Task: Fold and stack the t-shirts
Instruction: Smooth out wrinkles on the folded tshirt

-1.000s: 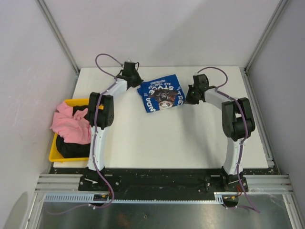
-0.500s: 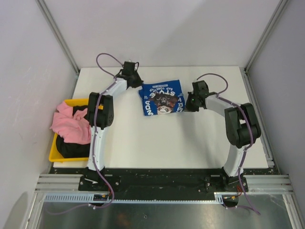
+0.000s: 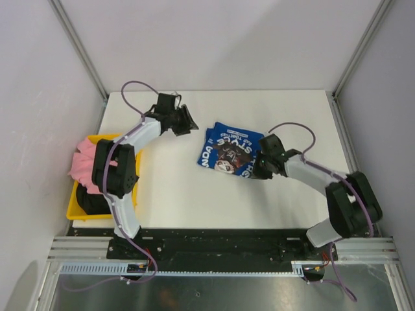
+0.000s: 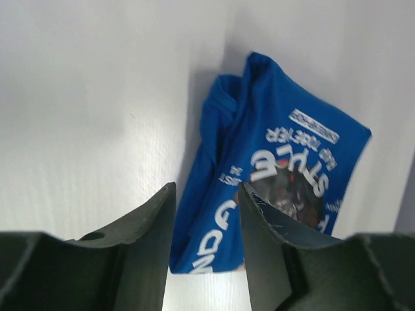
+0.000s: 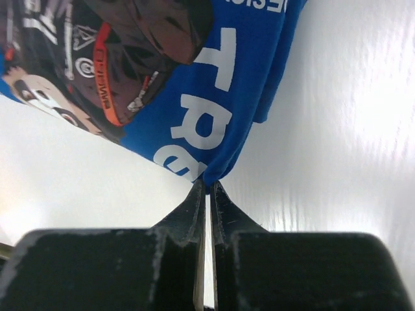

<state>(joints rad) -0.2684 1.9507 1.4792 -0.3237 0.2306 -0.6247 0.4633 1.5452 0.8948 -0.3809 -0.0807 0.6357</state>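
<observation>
The folded royal-blue t-shirt (image 3: 228,149) with white lettering and a dark picture lies on the white table's middle. It also shows in the left wrist view (image 4: 272,168) and the right wrist view (image 5: 194,97). My right gripper (image 3: 258,167) is shut on the shirt's near right corner; the jaws pinch the blue cloth (image 5: 207,184). My left gripper (image 3: 190,120) is open and empty, apart from the shirt, to its upper left (image 4: 206,194). The pink t-shirt (image 3: 87,149) and the black t-shirt (image 3: 91,199) lie heaped in the yellow bin.
The yellow bin (image 3: 72,208) stands at the table's left edge beside the left arm. White walls and metal posts close the table on three sides. The table's near edge runs along the arm bases.
The right gripper has dragged the blue shirt toward me and to the right. The left gripper has let go of the shirt and risen, away from it.
</observation>
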